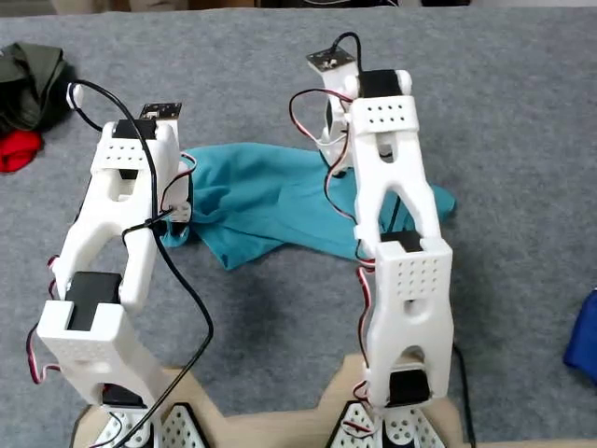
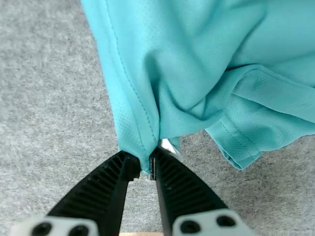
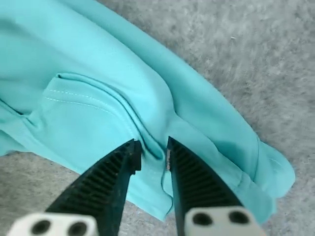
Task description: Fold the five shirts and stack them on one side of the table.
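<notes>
In the middle of the grey table [image 1: 522, 121], the teal shirt [image 1: 270, 201] lies crumpled and unfolded, spread between the two arms. At the shirt's edge on the left arm's side, the left gripper [image 2: 147, 167] is closed narrowly on a pinch of hem, and the cloth [image 2: 197, 73] fans out in loose folds away from its black ribbed fingers [image 2: 110, 182]. On the shirt's opposite side, the right gripper [image 3: 153, 150] has its jaws partly open, with a raised ridge of the fabric [image 3: 98, 88] between them, not yet gripped, beside a stitched seam. Well apart from the teal shirt, beyond the left arm, a dark green garment [image 1: 33, 79] and a red one [image 1: 19, 149] lie bunched just beside each other. Well apart on the right arm's side, a blue cloth [image 1: 583, 336] lies at the table's edge.
</notes>
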Controlling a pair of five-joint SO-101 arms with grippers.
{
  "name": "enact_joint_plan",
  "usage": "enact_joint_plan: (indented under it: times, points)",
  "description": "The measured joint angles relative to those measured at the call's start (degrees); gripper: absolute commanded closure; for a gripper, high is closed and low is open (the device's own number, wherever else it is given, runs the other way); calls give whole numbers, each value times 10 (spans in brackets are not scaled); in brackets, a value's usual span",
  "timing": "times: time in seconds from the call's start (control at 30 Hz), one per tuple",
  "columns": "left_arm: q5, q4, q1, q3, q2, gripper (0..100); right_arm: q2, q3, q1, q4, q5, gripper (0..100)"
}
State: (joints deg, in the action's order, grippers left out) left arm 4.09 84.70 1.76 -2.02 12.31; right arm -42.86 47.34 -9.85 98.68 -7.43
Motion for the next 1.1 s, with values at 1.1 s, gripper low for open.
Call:
enact_joint_plan:
  times: [1.1]
  points:
    - [0,7,0,25,0,982,0,55,33,25,40,990]
